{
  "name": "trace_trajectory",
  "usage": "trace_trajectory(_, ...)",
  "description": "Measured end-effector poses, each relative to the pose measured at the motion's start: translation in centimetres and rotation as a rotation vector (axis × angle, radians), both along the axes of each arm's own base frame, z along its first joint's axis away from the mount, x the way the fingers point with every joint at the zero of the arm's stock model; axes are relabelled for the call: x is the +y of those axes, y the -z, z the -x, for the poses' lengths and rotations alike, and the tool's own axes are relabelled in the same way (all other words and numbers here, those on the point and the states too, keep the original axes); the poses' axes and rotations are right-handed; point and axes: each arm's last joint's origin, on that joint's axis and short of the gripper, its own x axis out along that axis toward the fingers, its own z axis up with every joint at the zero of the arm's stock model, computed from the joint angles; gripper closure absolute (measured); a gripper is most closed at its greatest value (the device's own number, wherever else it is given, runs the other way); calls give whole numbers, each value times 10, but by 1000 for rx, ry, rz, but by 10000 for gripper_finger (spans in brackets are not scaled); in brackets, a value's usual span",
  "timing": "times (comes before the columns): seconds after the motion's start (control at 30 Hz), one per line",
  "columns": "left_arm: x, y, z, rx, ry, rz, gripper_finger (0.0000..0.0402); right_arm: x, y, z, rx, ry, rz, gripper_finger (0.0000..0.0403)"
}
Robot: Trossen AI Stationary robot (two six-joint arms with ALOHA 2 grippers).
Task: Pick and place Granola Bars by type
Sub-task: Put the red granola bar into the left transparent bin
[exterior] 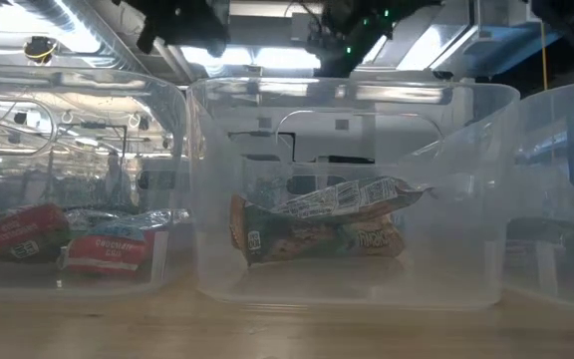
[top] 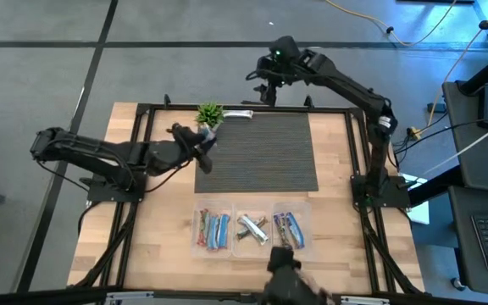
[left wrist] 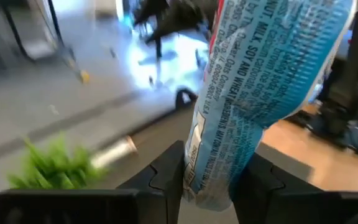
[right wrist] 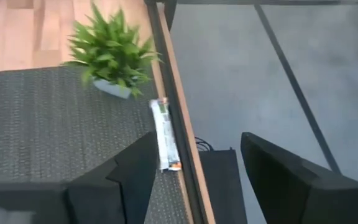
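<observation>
My left gripper [top: 198,149] is shut on a blue granola bar [left wrist: 260,81], raised over the mat's left edge just near of the small green plant [top: 210,113]. My right gripper [top: 267,88] is open and empty, high beyond the table's far edge. In its wrist view its fingers stand above and apart from a silver-white bar [right wrist: 165,137]. That bar lies flat on the dark mat's far edge [top: 238,113], right of the plant. Other bars lie in three clear bins [top: 213,229]. My left gripper pinches the blue bar near one end [left wrist: 205,177] between its two fingers [left wrist: 166,171], which lie across the bar. The rest of the wrapper stands out beyond the fingertips, slightly bent, lifted clear of the mat.
Three clear bins stand side by side at the near edge: the left bin [exterior: 78,179] with red-brown and blue bars, the middle bin [exterior: 347,179] with a silver-white bar and a brown-green bar, the right bin [top: 288,229] with blue and dark bars. The dark mat [top: 261,157] covers the table's middle.
</observation>
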Motion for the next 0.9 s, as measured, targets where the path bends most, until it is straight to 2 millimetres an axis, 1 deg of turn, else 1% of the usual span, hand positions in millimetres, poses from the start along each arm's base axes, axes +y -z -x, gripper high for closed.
trace_trajectory(0.1,1,5,-8,13,38,134,300,-21,19,-1,17,19,-25,169)
trace_trajectory(0.2,-2,14,-20,70,99,245,300,-37,41,-3,74,10,-28,169)
trace_trajectory(0.3,-5,23,-34,136,133,330,300,-45,52,-4,98,1,-22,169)
trace_trajectory(0.4,-8,35,-46,229,120,466,300,-49,61,-6,123,-22,-11,169)
trace_trajectory(0.53,-13,49,-57,380,70,678,300,-52,61,-6,112,-27,10,169)
trace_trajectory(0.63,-24,55,-66,454,91,853,300,-54,60,-6,99,-24,22,169)
trace_trajectory(0.77,-43,52,-78,480,157,1034,300,-57,58,-6,81,-16,39,169)
trace_trajectory(0.9,-62,52,-83,484,125,1229,300,-58,57,-6,72,-12,45,169)
